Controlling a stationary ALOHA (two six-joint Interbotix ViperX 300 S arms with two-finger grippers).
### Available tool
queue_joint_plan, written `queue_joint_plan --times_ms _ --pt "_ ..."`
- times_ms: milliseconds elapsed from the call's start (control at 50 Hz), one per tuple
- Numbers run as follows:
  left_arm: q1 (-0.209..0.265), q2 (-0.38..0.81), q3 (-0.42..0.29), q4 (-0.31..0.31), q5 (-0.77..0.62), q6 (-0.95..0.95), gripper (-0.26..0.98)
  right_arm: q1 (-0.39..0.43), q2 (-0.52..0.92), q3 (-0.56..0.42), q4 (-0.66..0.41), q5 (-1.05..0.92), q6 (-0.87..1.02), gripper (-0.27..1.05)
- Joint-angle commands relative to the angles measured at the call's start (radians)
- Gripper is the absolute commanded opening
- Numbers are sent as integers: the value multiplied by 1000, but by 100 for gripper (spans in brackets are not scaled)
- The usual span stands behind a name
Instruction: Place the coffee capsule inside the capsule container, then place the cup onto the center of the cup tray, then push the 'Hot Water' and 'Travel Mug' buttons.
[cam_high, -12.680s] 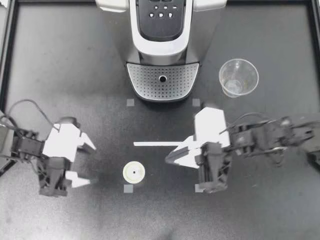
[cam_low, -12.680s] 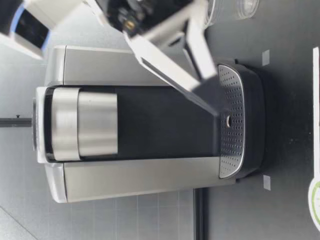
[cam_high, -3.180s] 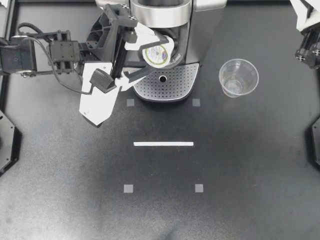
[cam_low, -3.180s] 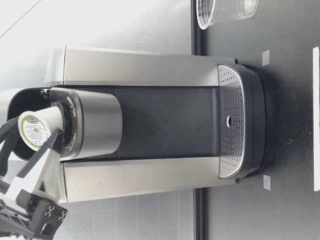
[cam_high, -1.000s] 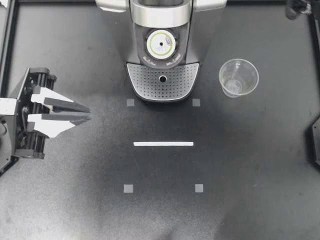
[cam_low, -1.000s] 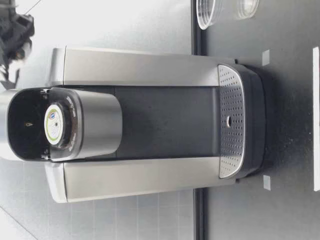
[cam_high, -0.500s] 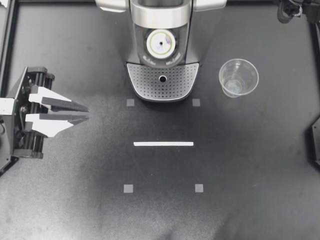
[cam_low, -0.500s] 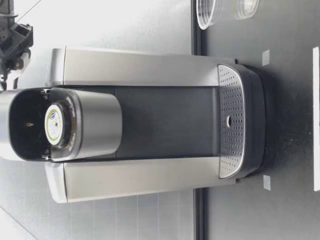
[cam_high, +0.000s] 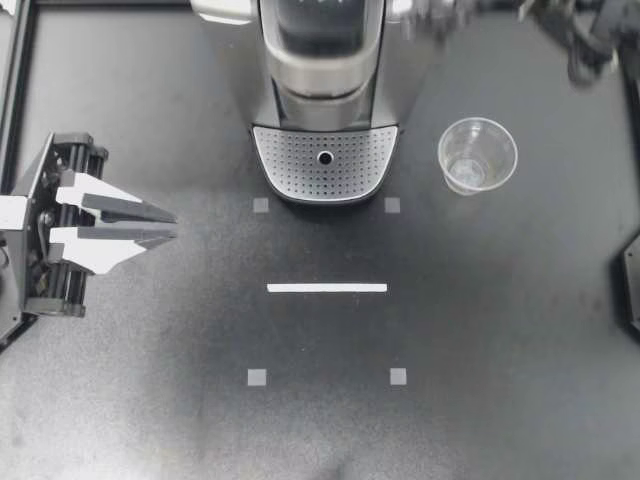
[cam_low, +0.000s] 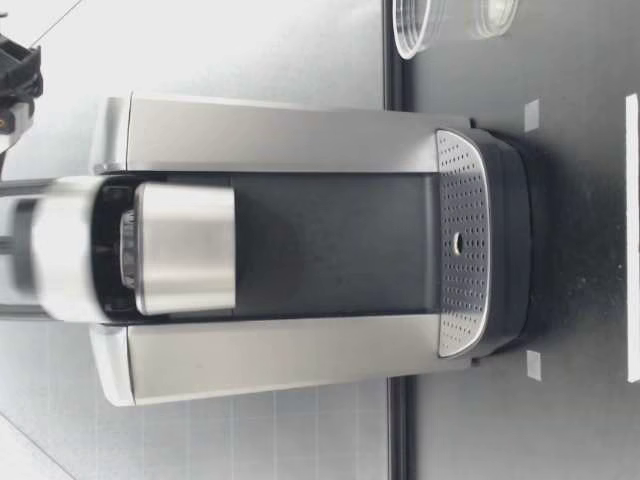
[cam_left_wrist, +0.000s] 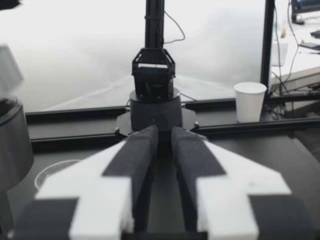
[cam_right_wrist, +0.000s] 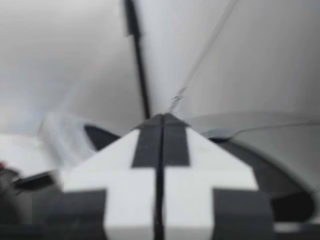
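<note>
Your cup (cam_high: 477, 155) stands upright beside the cup tray (cam_high: 325, 160), nearer your right gripper (cam_high: 432, 15) (fingers pressed together, empty); your left gripper (cam_high: 177, 226), narrowly parted and empty, sits well apart.

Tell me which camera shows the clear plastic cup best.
The top view: the whole cup shows beside the coffee machine. The low view cuts it off; left wrist, a faint outline; right wrist, nothing.

The counter (cam_high: 320, 420) before the coffee machine (cam_high: 325, 70) lies open, its cup tray (cam_high: 290, 165) bare. The clear cup (cam_high: 477, 155) stands beside the tray, apart from the machine, free from above. My left hand (cam_high: 176, 224) sits by the counter's left edge; my right arm (cam_high: 585, 35), blurred, seems to be beyond the cup.
</note>
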Motion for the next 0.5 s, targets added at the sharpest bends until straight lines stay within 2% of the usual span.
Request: queue_joint_plan --times_ms 0,320,480 --pt "-2 -3 -11 -2 -8 0 21 20 -40 2 3 -8 3 3" --pt "-2 -3 -12 -2 -8 -2 21 98 -84 75 8 -11 58 3" --pt "-2 2 -17 -2 -8 -3 21 110 -81 120 9 -12 81 3"
